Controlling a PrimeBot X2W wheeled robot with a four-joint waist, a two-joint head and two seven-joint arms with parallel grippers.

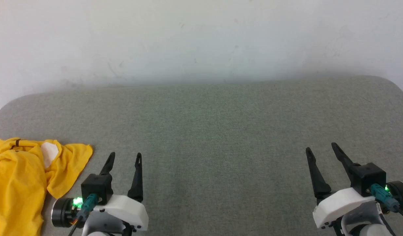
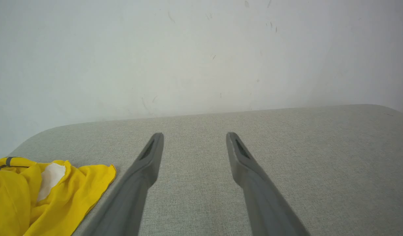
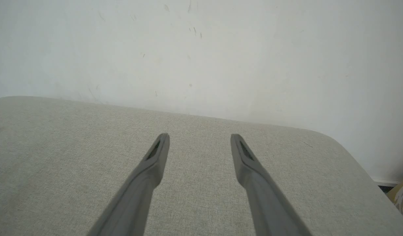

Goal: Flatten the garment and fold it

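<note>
Yellow thin cloth, a bright short-sleeved T-shirt (image 1: 17,183), lies crumpled in a heap at the near left corner of the grey fabric-covered worktop (image 1: 221,131). It runs out of my head view at the left and bottom, and a white patch (image 1: 49,152) shows among the folds. My left gripper (image 1: 124,157) hovers just beside the shirt's right flap without touching it, fingers spread wide and empty. My right gripper (image 1: 320,147) sits toward the near right edge, well apart from the shirt, also spread wide with nothing between the fingers. Flattening has not begun, I judge. The danger is in the first pinch: the layers are bunched, so I could catch several at once, or a fold rather than a hem, and the lift would only carry the knot. With the heap so close to the left edge, a careless outward tug might slide it off. My right arm has a long reach across, and dragging one-handed could twist the cloth tighter.
</note>
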